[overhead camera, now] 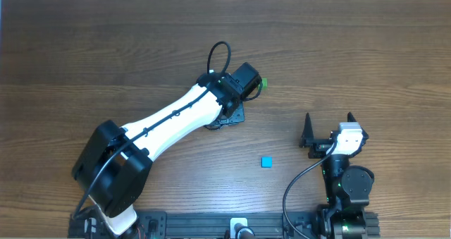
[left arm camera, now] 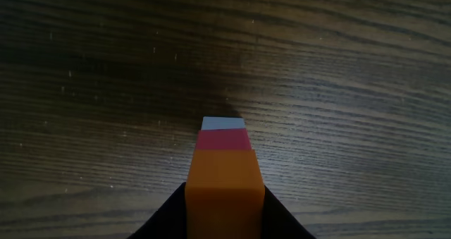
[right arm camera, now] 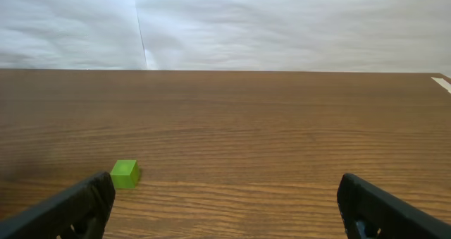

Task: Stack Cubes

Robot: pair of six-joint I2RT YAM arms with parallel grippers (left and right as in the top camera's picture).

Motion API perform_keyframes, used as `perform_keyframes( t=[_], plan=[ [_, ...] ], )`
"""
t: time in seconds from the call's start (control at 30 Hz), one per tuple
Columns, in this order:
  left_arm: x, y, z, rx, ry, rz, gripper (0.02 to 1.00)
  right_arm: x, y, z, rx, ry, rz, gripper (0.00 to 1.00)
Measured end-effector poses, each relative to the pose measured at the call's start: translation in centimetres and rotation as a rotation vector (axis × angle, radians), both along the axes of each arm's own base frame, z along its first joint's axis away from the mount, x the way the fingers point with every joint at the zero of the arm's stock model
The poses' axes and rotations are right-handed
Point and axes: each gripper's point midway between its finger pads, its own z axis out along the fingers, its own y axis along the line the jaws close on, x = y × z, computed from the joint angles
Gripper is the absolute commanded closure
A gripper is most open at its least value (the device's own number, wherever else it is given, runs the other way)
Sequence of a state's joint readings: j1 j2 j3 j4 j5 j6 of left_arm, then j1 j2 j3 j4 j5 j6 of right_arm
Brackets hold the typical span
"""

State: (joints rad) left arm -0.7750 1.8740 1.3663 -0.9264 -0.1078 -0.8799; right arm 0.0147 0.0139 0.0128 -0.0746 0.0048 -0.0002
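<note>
the orange cube [left arm camera: 224, 175] sits on top of a red cube [left arm camera: 223, 139], which sits on a pale grey cube [left arm camera: 224, 123]. together they make a three-high stack [left arm camera: 223, 149] on the wooden table [left arm camera: 352, 91]. we see the stack from straight above, and its edges look fairly well lined up. the left gripper [left arm camera: 225, 200] is directly over the stack, with its two dark fingers pressed against opposite sides of the orange cube, so we read it as clamped on that cube and not yet let go. a green cube [overhead camera: 262, 84] lies near the stack, on the side away from the arm bases and a little toward the right arm. a blue cube [overhead camera: 266, 161] lies apart from the stack, on the side nearer the bases and also toward the right arm. the right gripper [overhead camera: 329, 126] is well apart from the stack, beyond the blue cube, with its fingers spread wide and nothing between them. we judge the task a bit past halfway: three cubes are up. what remains is to release the orange cube cleanly without nudging the column, then add the green and blue cubes, if both are meant to go on.
</note>
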Motion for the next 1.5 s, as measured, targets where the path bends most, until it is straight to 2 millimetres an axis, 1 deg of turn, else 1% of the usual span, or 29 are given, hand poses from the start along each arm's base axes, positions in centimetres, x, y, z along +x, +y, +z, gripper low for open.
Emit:
perform_keyframes(
  t=[0.07, 0.13, 0.2, 0.27, 0.33, 0.4, 0.47, 0.53, 0.6, 0.7, 0.8, 0.83, 0.9, 0.93, 0.97, 1.03, 1.07, 1.13, 1.23, 1.37, 1.5],
  plan=[
    [0.0, 0.0, 0.0, 0.000, 0.002, -0.001, 0.557, 0.0, 0.0, 0.0, 0.000, 0.000, 0.000, 0.007],
    [-0.1, 0.0, 0.0, -0.001, 0.003, -0.004, 0.345, 0.0, 0.0, 0.0, 0.000, 0.000, 0.000, 0.007],
    [-0.1, -0.1, 0.0, -0.003, 0.004, -0.002, 0.246, 0.0, 0.0, 0.0, 0.000, 0.000, 0.000, 0.007],
    [-0.1, -0.1, 0.0, -0.001, 0.003, -0.010, 0.104, 0.0, 0.0, 0.0, 0.000, 0.000, 0.000, 0.007],
    [0.1, -0.2, 0.0, -0.006, -0.002, -0.006, 0.069, 0.0, 0.0, 0.0, 0.000, 0.000, 0.000, 0.007],
    [0.5, -0.4, 0.2, -0.018, -0.023, -0.004, 0.058, 0.0, 0.0, 0.0, 0.000, 0.000, 0.000, 0.009],
    [1.3, -0.6, 0.8, -0.037, -0.060, 0.002, 0.051, 0.0, 0.0, 0.0, 0.000, 0.000, 0.000, 0.009],
    [2.2, -0.4, 2.2, -0.058, -0.108, 0.019, 0.051, 0.0, 0.0, 0.0, -0.001, 0.000, 0.000, 0.007],
    [3.5, 0.5, 4.9, -0.094, -0.182, 0.050, 0.051, 0.0, 0.0, 0.0, 0.000, 0.000, 0.000, 0.007],
    [5.8, 2.8, 10.6, -0.168, -0.339, 0.105, 0.064, 0.0, 0.0, 0.0, 0.000, 0.000, 0.000, 0.007],
    [7.7, 6.1, 17.4, -0.229, -0.542, 0.145, 0.088, 0.0, 0.0, 0.0, 0.000, 0.000, 0.000, 0.007],
    [8.3, 7.3, 20.2, -0.254, -0.641, 0.146, 0.093, 0.0, 0.0, 0.0, 0.000, 0.000, 0.000, 0.009],
    [9.0, 8.5, 23.0, -0.288, -0.763, 0.142, 0.102, 0.0, 0.0, 0.0, 0.000, 0.000, 0.000, 0.009],
    [9.1, 10.7, 25.0, -0.292, -0.866, 0.149, 0.108, 0.0, 0.0, 0.0, -0.001, 0.000, 0.000, 0.007],
    [9.1, 12.0, 26.0, -0.296, -0.930, 0.156, 0.108, 0.0, 0.0, 0.0, 0.000, 0.000, 0.000, 0.009],
    [8.8, 14.0, 27.3, -0.306, -1.044, 0.158, 0.110, 0.0, 0.0, 0.0, -0.001, 0.000, 0.000, 0.007],
    [8.5, 15.0, 27.6, -0.306, -1.089, 0.157, 0.112, 0.0, 0.0, 0.0, 0.000, 0.000, 0.000, 0.009],
    [6.9, 17.8, 27.5, -0.281, -1.169, 0.158, 0.112, 0.0, 0.0, 0.0, 0.000, 0.000, 0.000, 0.009],
    [4.7, 20.8, 26.8, -0.235, -1.247, 0.148, 0.106, 0.0, 0.0, 0.0, 0.000, 0.000, 0.000, 0.009],
    [1.3, 24.2, 24.1, -0.143, -1.292, 0.152, 0.102, 0.0, 0.0, 0.0, 0.000, 0.000, 0.000, 0.007],
    [-1.7, 26.2, 21.1, -0.069, -1.344, 0.159, 0.066, 0.0, 0.0, 0.0, 0.000, 0.000, 0.000, 0.007]
  ],
)
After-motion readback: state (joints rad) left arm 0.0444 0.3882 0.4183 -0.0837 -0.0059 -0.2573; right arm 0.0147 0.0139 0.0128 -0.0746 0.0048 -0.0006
